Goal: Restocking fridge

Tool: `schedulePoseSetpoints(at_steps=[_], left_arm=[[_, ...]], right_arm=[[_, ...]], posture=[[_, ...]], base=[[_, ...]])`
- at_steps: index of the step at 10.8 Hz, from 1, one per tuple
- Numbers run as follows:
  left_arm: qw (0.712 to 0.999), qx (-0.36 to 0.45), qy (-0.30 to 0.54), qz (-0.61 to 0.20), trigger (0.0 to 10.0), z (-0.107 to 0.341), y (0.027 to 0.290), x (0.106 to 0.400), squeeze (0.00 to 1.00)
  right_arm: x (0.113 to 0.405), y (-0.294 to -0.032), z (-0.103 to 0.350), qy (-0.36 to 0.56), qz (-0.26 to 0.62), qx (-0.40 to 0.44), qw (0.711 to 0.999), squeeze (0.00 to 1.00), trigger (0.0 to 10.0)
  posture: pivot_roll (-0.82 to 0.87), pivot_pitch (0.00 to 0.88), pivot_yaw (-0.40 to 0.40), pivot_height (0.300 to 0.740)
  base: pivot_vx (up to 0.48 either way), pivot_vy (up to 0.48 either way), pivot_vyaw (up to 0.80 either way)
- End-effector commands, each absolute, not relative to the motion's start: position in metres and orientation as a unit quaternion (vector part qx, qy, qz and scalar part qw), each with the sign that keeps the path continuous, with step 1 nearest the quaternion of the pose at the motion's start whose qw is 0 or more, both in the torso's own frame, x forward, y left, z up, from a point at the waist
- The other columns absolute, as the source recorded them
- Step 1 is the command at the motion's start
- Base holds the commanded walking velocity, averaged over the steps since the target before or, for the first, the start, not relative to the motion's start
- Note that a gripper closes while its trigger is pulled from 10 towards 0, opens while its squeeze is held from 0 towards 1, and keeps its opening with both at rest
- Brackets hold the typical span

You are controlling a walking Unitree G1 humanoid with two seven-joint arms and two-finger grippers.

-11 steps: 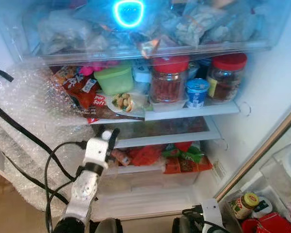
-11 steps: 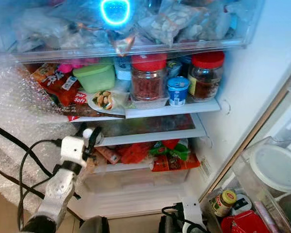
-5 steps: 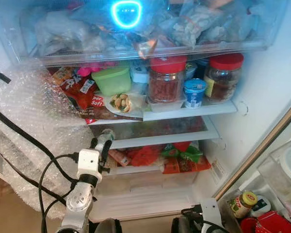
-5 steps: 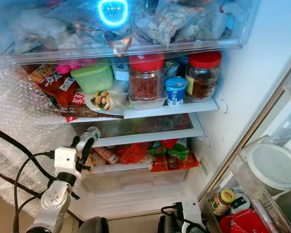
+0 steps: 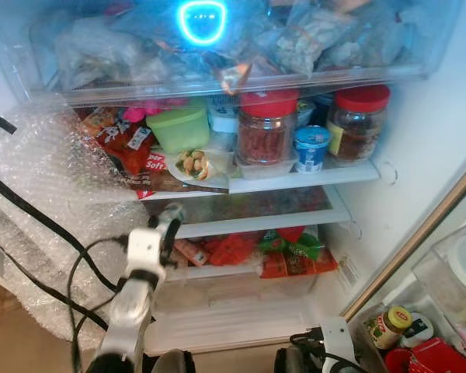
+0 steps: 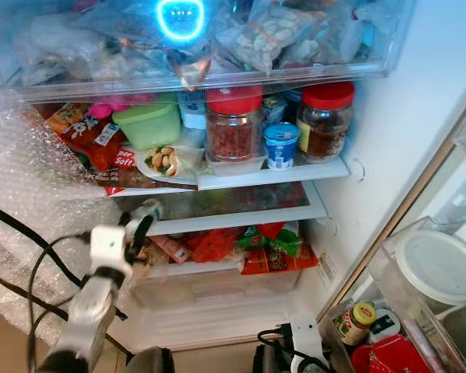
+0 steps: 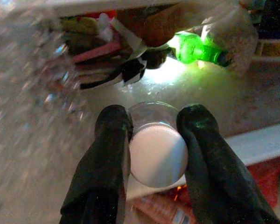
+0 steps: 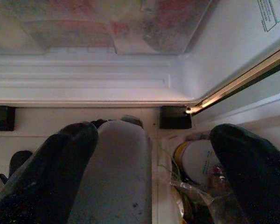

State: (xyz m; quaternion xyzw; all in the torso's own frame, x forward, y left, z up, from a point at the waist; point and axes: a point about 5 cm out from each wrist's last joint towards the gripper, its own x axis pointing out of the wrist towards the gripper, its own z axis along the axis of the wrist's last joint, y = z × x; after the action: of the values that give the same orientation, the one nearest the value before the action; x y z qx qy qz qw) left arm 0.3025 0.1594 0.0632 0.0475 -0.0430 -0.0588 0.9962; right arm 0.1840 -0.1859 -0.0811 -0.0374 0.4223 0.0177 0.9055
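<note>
My left gripper (image 5: 167, 224) is shut on a small clear jar with a white cap (image 7: 157, 156). It holds the jar at the front left edge of the fridge's middle glass shelf (image 5: 256, 206). In the left wrist view the two black fingers (image 7: 113, 135) press on either side of the cap. Beyond them lie the shelf, wrapped packets and a green bottle (image 7: 198, 49). My right gripper (image 8: 156, 135) hangs low by the fridge's bottom sill, open, with its wrist (image 5: 338, 338) at the lower edge of the left eye view.
The shelf above holds two red-lidded jars (image 5: 268, 128), a blue-lidded cup (image 5: 316, 146), a green tub (image 5: 182, 128) and snack packs. Red and green packets (image 5: 287, 252) lie on the lower shelf. Bubble wrap (image 5: 46, 179) and black cables (image 5: 46, 225) are on the left. Door bins (image 5: 392, 326) stand at the right.
My left arm dipped and then came back up a little by the shelf's left front edge, still holding the jar. The right arm has stayed where it was.
</note>
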Motion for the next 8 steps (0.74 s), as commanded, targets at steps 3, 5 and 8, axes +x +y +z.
schedulePoseSetpoints(at_steps=[3,5,8], left_arm=[[0.995,0.014,0.039,-0.088,10.0,0.051,0.149,0.316,0.0],[0.995,-0.008,0.061,-0.072,10.0,0.051,0.149,0.324,0.0],[0.998,0.003,0.056,-0.033,10.0,0.056,0.156,0.33,0.87]], right_arm=[[0.185,-0.187,-0.08,0.42,0.013,-0.042,0.906,0.0,10.0],[0.184,-0.188,-0.081,0.423,0.01,-0.042,0.905,0.0,10.0],[0.182,-0.189,-0.082,0.426,0.01,-0.042,0.904,0.0,10.0]], posture=[[-0.04,0.029,0.009,0.641],[-0.04,0.035,0.011,0.641],[-0.04,0.035,0.009,0.641]], base=[[0.0,0.0,0.0],[0.0,0.0,0.0],[0.0,0.0,0.0]])
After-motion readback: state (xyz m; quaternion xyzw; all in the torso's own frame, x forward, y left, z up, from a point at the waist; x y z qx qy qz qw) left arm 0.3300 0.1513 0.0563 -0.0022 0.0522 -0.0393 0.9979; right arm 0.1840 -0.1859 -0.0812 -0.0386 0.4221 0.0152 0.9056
